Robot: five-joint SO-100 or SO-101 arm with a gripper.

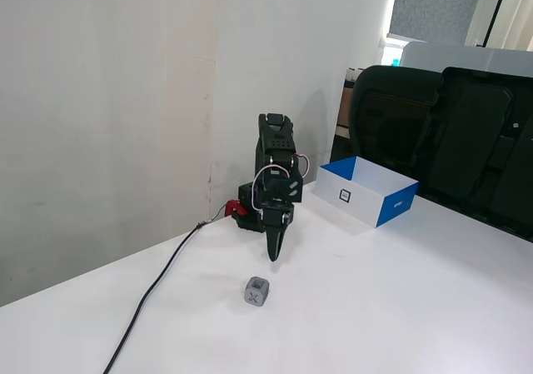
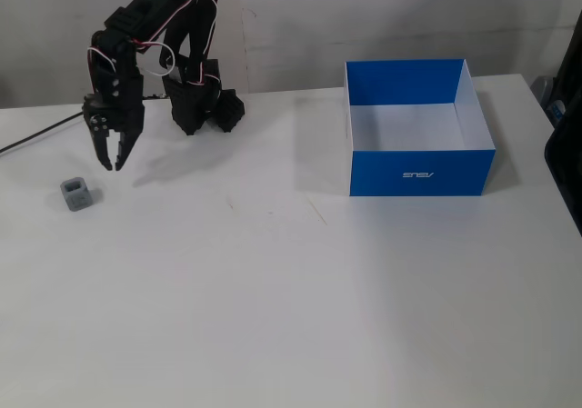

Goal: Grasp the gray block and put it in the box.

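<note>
In a fixed view, gray block (image 2: 76,194) far left of box (image 2: 421,170); both on table (image 2: 273,317).

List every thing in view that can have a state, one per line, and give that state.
Small gray cube with recessed faces: resting on the table, free, outside the box.
Shallow blue-and-white open-top box: upright, open, empty.
Black two-finger gripper: pointing down above the table beside the cube, empty; open or shut unclear.
Black cable: lying slack across the white table.
</note>
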